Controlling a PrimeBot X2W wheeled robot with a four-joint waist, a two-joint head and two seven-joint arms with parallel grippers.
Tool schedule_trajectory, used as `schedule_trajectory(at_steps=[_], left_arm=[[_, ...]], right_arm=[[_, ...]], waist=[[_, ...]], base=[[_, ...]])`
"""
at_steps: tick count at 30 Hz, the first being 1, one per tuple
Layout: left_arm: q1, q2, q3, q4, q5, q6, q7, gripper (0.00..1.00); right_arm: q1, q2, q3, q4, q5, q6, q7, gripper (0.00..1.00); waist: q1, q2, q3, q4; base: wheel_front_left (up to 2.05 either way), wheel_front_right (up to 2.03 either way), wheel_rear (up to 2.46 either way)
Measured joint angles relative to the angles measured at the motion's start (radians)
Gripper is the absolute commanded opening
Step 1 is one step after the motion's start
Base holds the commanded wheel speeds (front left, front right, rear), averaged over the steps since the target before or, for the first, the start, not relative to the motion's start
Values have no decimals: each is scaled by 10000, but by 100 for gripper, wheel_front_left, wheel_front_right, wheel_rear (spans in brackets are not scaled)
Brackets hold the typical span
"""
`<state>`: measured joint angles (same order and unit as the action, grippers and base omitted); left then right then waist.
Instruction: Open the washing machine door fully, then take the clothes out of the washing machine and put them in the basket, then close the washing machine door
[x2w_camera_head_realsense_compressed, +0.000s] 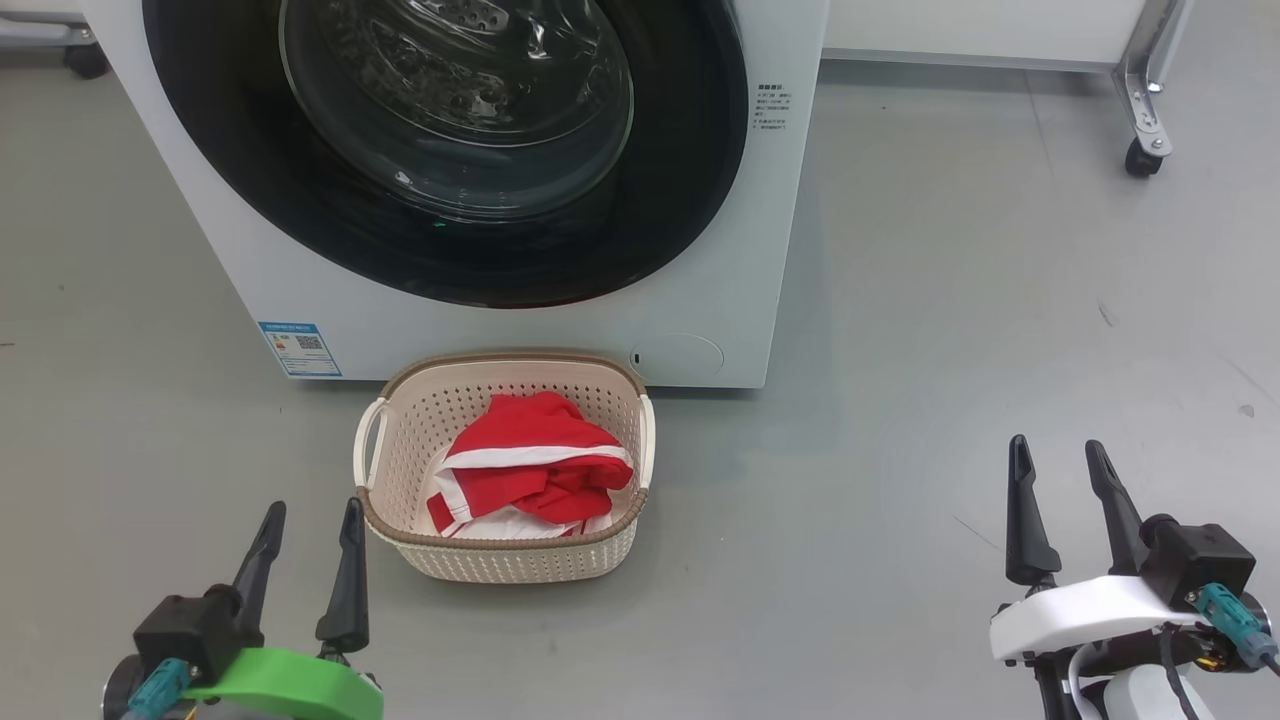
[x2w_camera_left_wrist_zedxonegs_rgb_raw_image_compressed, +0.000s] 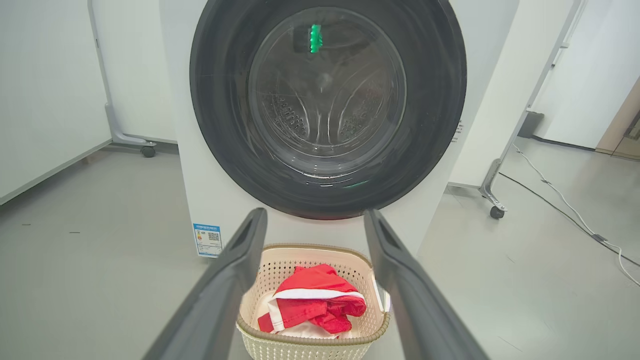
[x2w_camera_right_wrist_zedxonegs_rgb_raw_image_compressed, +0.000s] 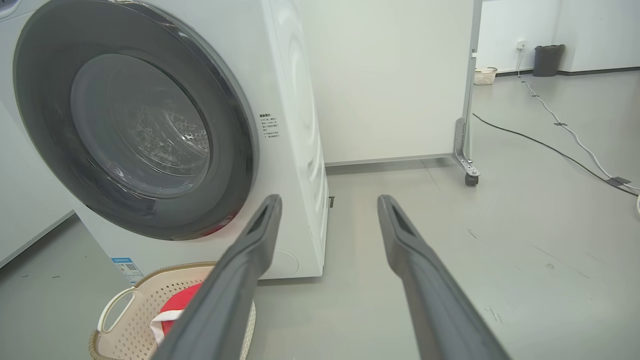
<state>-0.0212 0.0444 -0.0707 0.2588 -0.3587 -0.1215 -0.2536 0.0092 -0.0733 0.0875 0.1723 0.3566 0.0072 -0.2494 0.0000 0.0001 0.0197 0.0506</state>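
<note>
Directly behind the basket (x2w_camera_head_realsense_compressed: 500, 562), the washing machine (x2w_camera_head_realsense_compressed: 400, 330) stands on the floor (x2w_camera_head_realsense_compressed: 900, 400), with the basket set close against its base. The washing machine door (x2w_camera_head_realsense_compressed: 450, 130) sits flush with the cabinet front; no gap shows at its black rim in the head view or either wrist view. It is judged closed. Through the glass, the perforated drum shows no fabric.

The clothes (x2w_camera_head_realsense_compressed: 530, 470) lie inside the basket as a loose red heap with white stripes. No part hangs over the rim.

Hand status:
- The left hand (x2w_camera_head_realsense_compressed: 313, 510) sits just beside the basket's near left corner. Its fingers are spread apart and hold nothing.
- The right hand (x2w_camera_head_realsense_compressed: 1057, 445) sits well apart from the basket, on its right side. Its fingers are spread apart and hold nothing.

Task status, as judged from this layout:
- Door opening: not checkable from this layout.
- Transfer of clothes to the basket: done.
- Door closing: appears done.

No step appears outstanding. Latch engagement cannot be confirmed from these views.
</note>
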Motion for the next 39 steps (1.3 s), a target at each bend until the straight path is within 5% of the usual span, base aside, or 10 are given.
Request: schedule_trajectory(at_steps=[17,18,29,39], left_arm=[[70,61,-295,38,-654,0,0,100],[71,69,-301,31,-704,0,0,0],[296,-88,-322,518,-1179,6,155,0],[295,-90,-215,491,-2558,6,502,0]], right_arm=[[57,69,-6,-88,-58,2,0,100],[59,71,-8,-100,-58,2,0,0],[372,226,-56,454,362,17,165,0],[342,244,-290,558,1914,121,573,0]], waist=[[0,0,-15,-8],[0,0,-12,-7],[0,0,-23,-41],[1,0,-39,-89]], base=[[0,0,0],[0,0,0],[0,0,0],[0,0,0]])
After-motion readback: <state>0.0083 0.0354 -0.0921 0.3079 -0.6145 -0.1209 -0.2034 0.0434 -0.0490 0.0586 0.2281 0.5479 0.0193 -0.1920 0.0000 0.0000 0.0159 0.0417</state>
